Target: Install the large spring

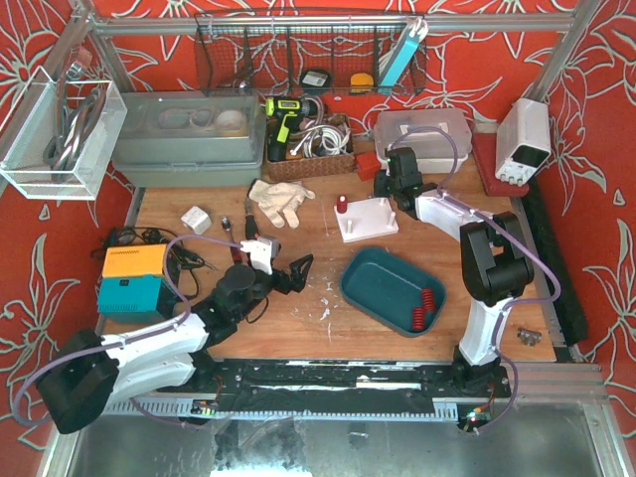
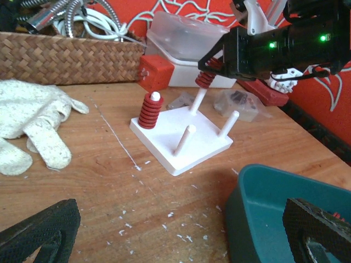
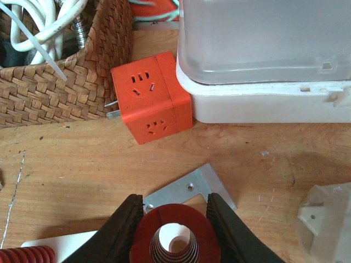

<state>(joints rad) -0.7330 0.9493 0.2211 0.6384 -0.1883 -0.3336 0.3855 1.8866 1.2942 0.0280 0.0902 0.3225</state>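
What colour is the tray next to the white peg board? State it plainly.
Teal, a dark blue-green. The tray shows best in the top external view.

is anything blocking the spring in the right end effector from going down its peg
Nothing visible. The right end effector holds the large spring over the top of a bare white peg; the other spring sits on a separate peg, apart.

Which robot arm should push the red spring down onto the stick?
Right. The right gripper holds the red spring at the top of a white peg on the board. The left gripper is open, empty, back by the teal tray.
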